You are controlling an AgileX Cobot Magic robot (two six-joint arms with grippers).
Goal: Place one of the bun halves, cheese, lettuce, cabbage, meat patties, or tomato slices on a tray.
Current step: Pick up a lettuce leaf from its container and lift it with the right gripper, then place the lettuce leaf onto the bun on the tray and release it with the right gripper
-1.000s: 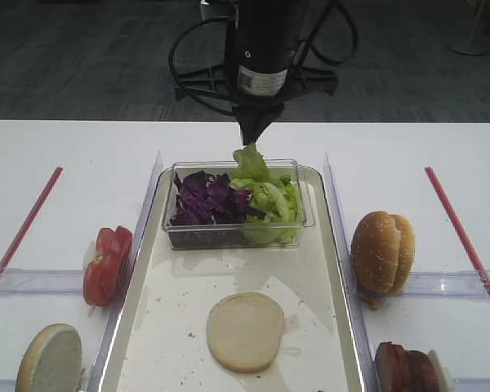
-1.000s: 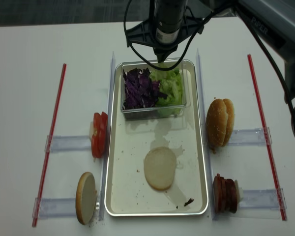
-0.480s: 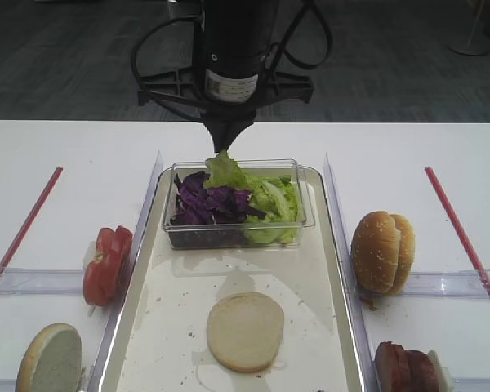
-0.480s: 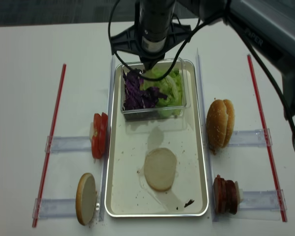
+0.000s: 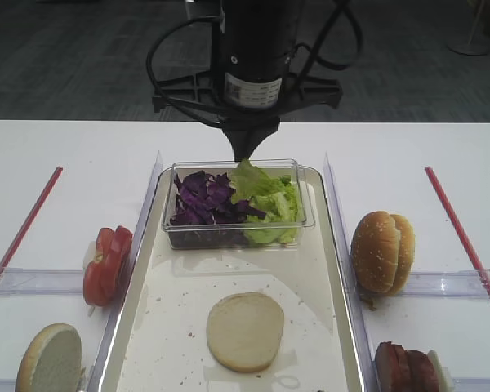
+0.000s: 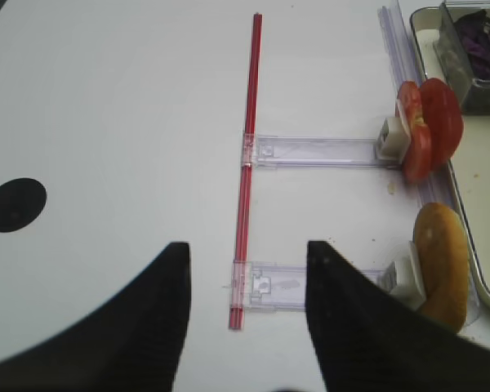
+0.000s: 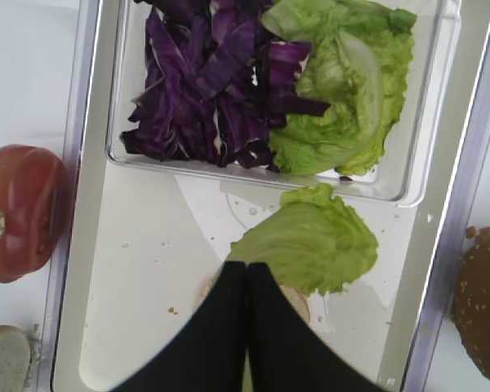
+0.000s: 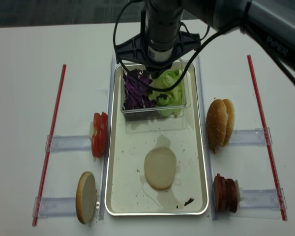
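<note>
Lettuce (image 7: 310, 245) | pinched in right fingers (image 7: 245, 282) (label unreadable)

Bright, even light (glare on tray (image 5: 343, 269))

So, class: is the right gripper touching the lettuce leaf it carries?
Touching. In the right wrist view the right gripper has its black fingertips closed together on the edge of the lettuce leaf, which hangs above the tray.

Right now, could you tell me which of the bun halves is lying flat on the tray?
The pale bun half lying cut face up on the tray. The others stand on edge in holders beside it.
</note>
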